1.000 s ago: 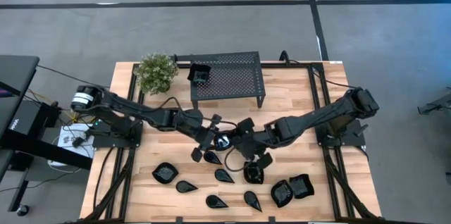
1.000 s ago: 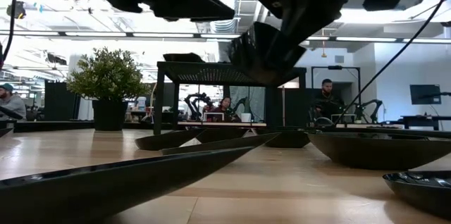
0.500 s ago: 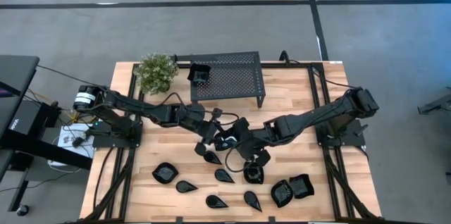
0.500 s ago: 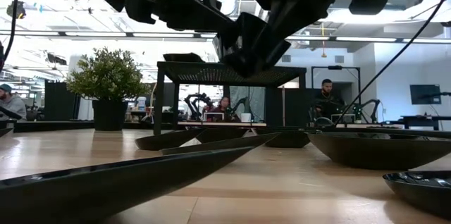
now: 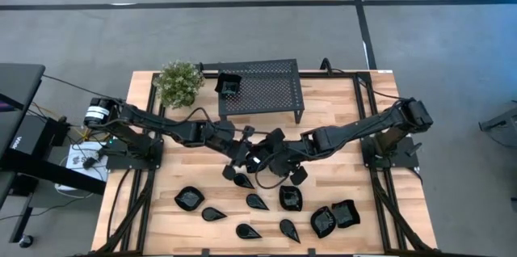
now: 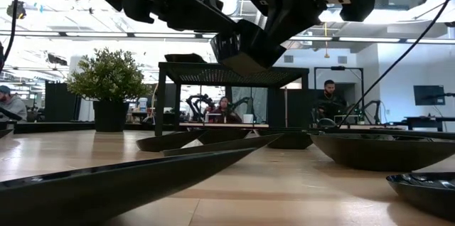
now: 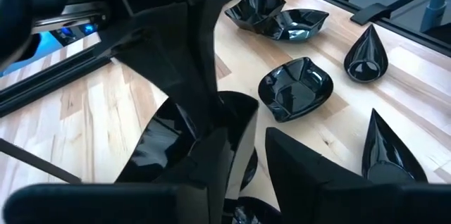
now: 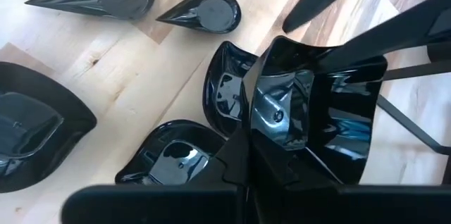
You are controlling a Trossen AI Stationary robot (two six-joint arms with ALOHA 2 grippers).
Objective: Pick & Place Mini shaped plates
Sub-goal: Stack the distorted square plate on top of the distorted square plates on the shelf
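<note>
Tabletop (image 5: 339,200): plant (image 5: 178,83), perforated stand (image 5: 260,87), scattered plates (image 5: 257,202).

Overhead looking down, table-level looking across, 2 wrist close-ups, sharing tabletop (image 5: 339,188)

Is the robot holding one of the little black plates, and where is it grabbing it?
Yes. The right gripper pinches a squarish mini plate by its rim. The left gripper is beside it; its hold cannot be told.
</note>
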